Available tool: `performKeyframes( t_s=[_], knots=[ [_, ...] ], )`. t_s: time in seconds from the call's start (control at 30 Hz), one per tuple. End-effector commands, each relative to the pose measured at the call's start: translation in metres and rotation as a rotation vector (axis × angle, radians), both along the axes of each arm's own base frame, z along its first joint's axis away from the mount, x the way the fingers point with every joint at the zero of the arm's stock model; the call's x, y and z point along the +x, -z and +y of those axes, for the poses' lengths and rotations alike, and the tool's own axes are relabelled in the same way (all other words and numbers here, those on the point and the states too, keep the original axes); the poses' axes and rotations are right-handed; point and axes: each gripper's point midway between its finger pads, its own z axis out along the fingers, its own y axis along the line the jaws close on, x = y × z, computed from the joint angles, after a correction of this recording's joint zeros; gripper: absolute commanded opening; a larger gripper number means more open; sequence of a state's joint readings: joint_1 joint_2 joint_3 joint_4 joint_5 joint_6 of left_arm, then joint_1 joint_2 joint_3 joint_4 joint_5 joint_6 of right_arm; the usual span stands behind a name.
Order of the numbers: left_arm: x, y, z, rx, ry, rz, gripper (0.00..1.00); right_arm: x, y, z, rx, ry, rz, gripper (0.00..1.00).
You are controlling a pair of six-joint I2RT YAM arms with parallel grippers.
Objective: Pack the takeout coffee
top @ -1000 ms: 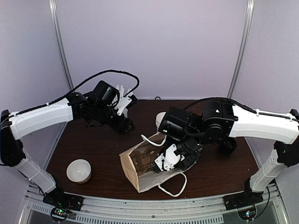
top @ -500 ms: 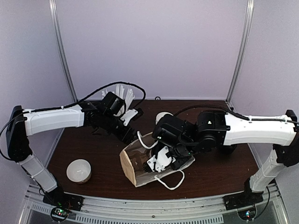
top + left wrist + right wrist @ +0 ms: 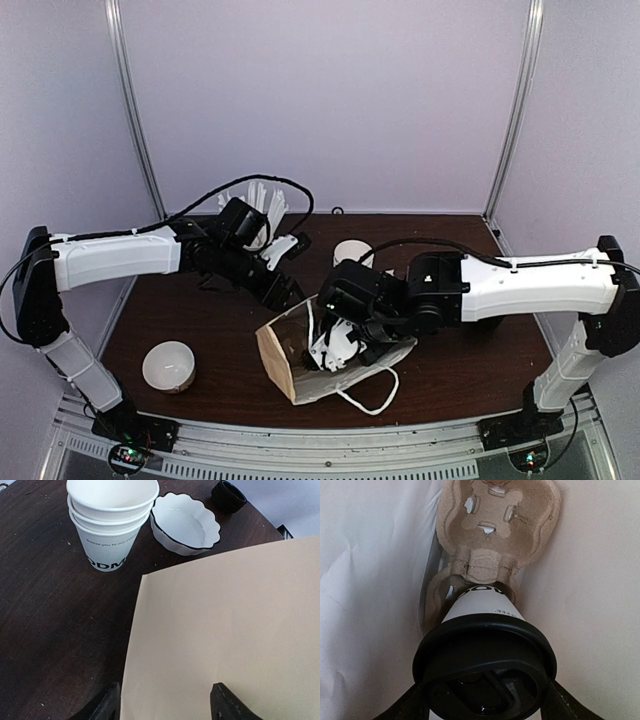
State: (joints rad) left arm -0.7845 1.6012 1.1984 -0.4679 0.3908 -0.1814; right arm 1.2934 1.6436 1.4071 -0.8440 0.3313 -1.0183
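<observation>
One takeout coffee (image 3: 482, 607), a white cup with a black domed lid (image 3: 485, 645), is inside the paper bag (image 3: 283, 372). Its base points at one pulp cup carrier (image 3: 495, 510) deeper in the bag. The base looks seated in the carrier's near pocket, but the lid blocks that spot, so not certain. Right gripper (image 3: 485, 710) pinches the coffee, one finger on each side just under the lid rim. From the top view the right wrist is buried in the bag mouth, and the bag stands upright on the table (image 3: 200, 320).

Left gripper (image 3: 165, 707) is spread wide and grips nothing. One finger is just off the bag's paper edge, the other over the flat panel.

Other counts:
- One stack of cups (image 3: 112, 515), lidless, three rims visible.
- One scalloped white bowl (image 3: 185, 522) just beside the stack.
- One stack of black lids (image 3: 228, 495) beyond the bowl, number unreadable.
- One white round container (image 3: 168, 365) near-left on the table, well apart from the bag.
</observation>
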Motion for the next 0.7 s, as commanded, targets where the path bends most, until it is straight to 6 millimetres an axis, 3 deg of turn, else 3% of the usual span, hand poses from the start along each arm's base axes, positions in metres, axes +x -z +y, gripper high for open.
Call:
performKeyframes(
  t_s=[0.0, 0.2, 0.33, 0.53, 0.67],
  knots=[
    [0.000, 0.001, -0.005, -0.032, 0.027, 0.006, 0.64, 0.014, 0.010, -0.002, -0.030, 0.037, -0.038, 0.66],
    [-0.001, 0.006, -0.006, -0.033, 0.031, 0.017, 0.64, 0.021, 0.017, -0.003, -0.049, 0.060, -0.012, 0.66],
    [0.008, 0.002, 0.000, -0.018, -0.007, -0.008, 0.64, 0.020, 0.023, -0.003, -0.051, 0.108, 0.111, 0.66],
    [0.023, -0.022, 0.019, -0.020, -0.071, -0.068, 0.64, 0.020, 0.030, -0.006, -0.094, 0.204, 0.299, 0.66],
    [0.026, -0.040, 0.031, -0.011, -0.095, -0.114, 0.64, 0.007, 0.030, -0.009, -0.127, 0.251, 0.460, 0.66]
  ],
)
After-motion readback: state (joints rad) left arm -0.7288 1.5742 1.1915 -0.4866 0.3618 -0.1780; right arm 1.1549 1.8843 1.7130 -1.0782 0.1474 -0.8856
